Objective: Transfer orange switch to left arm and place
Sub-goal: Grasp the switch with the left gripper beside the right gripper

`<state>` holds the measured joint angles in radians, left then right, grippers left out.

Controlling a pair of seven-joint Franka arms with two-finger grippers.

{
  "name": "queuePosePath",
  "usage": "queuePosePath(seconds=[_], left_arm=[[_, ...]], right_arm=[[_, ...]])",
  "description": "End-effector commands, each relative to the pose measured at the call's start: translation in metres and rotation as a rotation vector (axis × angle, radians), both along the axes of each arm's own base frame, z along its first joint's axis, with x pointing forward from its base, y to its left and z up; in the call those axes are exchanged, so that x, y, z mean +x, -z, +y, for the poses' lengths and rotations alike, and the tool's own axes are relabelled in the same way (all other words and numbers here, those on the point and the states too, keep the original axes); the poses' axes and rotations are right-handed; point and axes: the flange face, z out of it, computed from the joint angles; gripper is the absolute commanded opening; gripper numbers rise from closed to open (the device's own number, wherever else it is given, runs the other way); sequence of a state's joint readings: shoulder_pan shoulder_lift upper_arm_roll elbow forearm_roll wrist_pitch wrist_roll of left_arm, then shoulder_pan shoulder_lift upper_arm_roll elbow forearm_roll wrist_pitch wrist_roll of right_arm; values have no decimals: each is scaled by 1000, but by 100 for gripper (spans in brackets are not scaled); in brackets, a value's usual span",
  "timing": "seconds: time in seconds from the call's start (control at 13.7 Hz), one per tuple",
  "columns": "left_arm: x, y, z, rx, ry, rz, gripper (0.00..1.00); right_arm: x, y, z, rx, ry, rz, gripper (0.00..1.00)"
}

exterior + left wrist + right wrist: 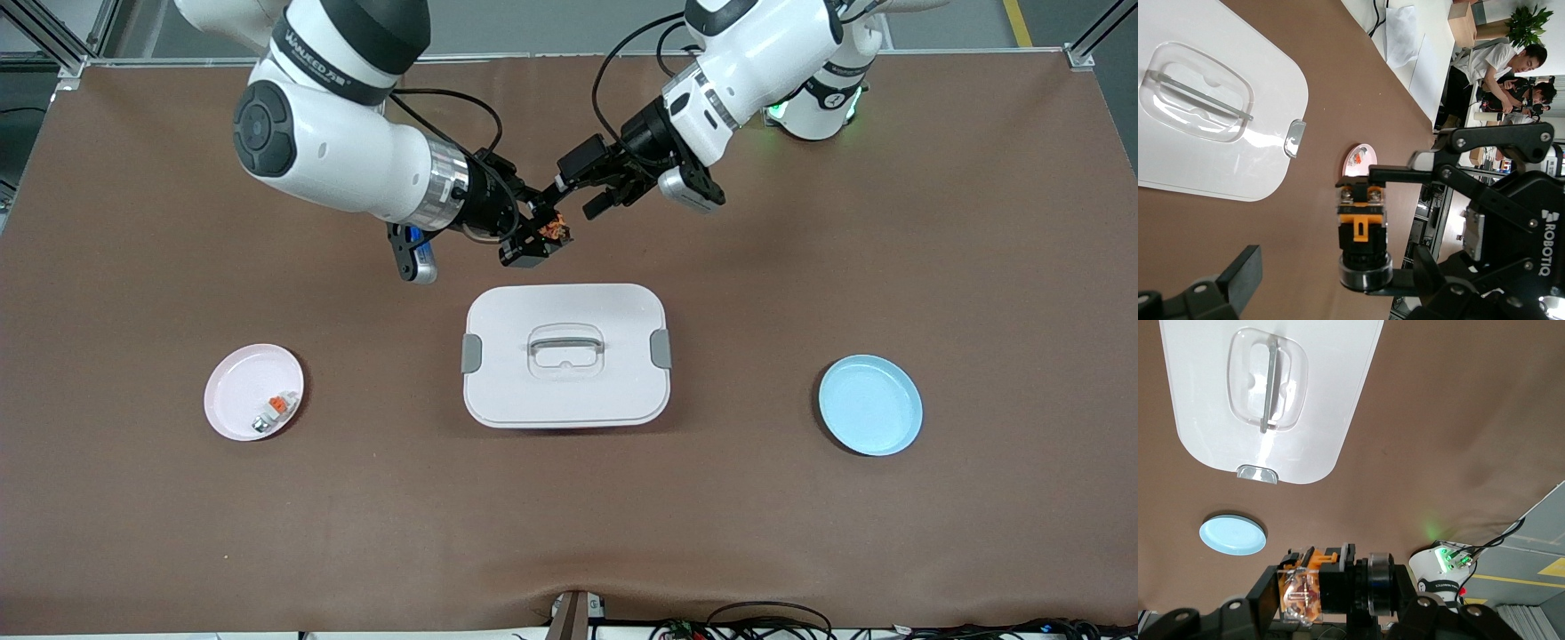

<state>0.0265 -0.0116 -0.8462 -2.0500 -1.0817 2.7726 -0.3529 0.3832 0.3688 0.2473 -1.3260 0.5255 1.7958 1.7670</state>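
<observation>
Gripping the orange switch (555, 230) between closed fingers, the right gripper (538, 238) hangs in the air over the brown table (978, 222), just off the edge of the white box (566, 356) that lies farther from the front camera. Reaching in beside it, the left gripper (582, 197) hovers with its jaws spread wide, close to the switch but not touching it. A pink plate (233, 391) holding a small white-and-silver piece (274, 412) sits toward the right arm's end, and a blue plate (870, 404) sits toward the left arm's end.
</observation>
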Motion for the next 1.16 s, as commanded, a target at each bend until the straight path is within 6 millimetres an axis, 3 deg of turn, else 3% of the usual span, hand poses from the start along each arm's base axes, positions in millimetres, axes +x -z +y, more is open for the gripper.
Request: queuePosePath(seconds=[0.0, 0.51, 0.8, 1.09], left_arm=[[2, -5, -4, -28, -12, 9, 100], [13, 11, -8, -43, -34, 31, 100], [5, 18, -22, -51, -50, 19, 100], [4, 18, -20, -45, -52, 18, 100]], right_arm=[[-5, -5, 10, -16, 12, -9, 0], [-7, -12, 12, -9, 27, -3, 0], [-11, -13, 19, -4, 32, -7, 0], [-11, -14, 22, -3, 37, -12, 0]])
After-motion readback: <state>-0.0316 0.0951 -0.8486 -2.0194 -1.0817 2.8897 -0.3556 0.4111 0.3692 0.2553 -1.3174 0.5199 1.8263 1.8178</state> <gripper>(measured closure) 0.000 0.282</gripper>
